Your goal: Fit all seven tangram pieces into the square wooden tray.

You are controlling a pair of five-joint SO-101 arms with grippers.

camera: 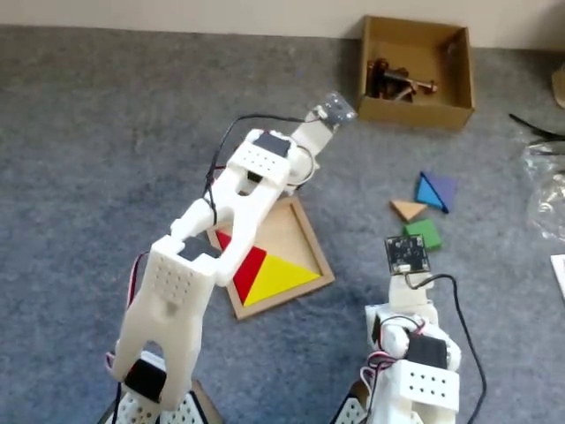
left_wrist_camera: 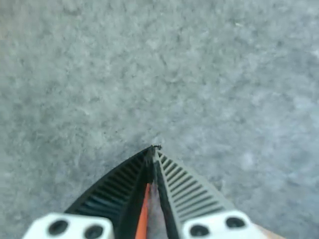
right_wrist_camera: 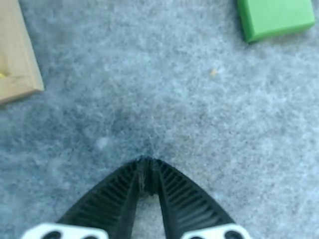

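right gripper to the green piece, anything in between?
Nothing. In the right wrist view the stretch from the right gripper to the green piece is bare grey carpet; the wooden tray lies off that line.

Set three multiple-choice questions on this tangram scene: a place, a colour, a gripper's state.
1. Where is the green square? A in the wooden tray; B on the carpet, outside the tray; C held in a gripper.
2. Which colours lie in the tray? A red and yellow; B blue and purple; C green and tan.
3. How is the right gripper? A wide open; B gripping the green square; C shut, empty.
Answers: B, it lies on carpet apart from the tray; A, the red piece and yellow piece sit inside; C, its jaws meet with nothing between.
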